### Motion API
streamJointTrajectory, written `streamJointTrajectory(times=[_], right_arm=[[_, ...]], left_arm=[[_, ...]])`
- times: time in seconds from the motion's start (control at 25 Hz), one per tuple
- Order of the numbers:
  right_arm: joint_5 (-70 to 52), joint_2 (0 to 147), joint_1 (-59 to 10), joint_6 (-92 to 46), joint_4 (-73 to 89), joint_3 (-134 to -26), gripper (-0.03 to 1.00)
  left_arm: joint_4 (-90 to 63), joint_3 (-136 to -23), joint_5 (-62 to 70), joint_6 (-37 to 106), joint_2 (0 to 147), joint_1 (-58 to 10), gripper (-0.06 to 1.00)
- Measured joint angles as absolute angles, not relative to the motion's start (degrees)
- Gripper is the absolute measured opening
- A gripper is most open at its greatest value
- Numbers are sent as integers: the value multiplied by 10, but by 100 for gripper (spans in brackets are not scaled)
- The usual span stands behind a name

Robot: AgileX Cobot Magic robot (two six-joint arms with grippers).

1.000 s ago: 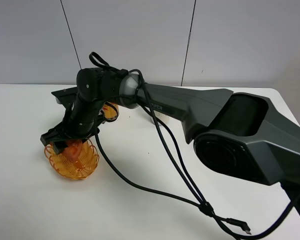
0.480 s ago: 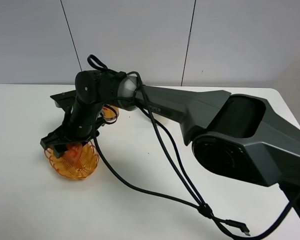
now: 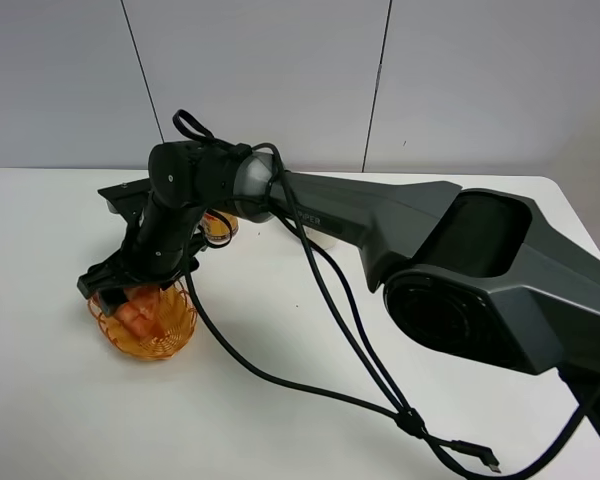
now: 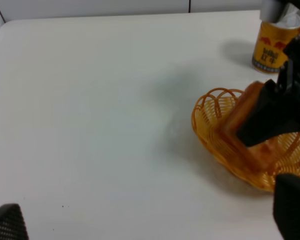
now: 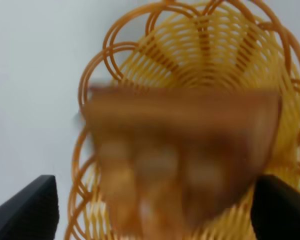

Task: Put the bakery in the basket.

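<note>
- Your right gripper point(image 3: 108, 292) hung over the basket point(image 3: 168, 336), jaws spread wider than the wedge. Lifting away at a slant could have hooked the looped rim.
- Your left gripper point(image 4: 150, 217) sat agape and empty, well apart.
- The basket looked light and might have skidded toward the can point(image 4: 275, 42).
- The bakery point(image 4: 237, 120) leaned on edge inside the basket and could have tipped out.

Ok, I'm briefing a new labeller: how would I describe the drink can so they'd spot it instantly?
On the white table, find the orange wicker basket under the black arm. Behind it, toward the wall, stands a small can. It alone is a smooth upright cylinder, yellow with red print.
</note>
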State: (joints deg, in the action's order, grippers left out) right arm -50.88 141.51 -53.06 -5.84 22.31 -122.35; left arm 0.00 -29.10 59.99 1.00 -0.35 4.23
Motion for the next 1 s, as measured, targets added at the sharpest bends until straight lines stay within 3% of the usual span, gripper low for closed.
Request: streamJointTrajectory(times=[0.32, 1.0], right_arm=[[-510, 1394, -532, -58, 197, -1223, 77], [-588, 1082, -446, 40, -95, -1224, 77]], left_arm=[[0, -291, 600, 10, -4, 42, 100], [0, -291, 600, 10, -4, 42, 100]])
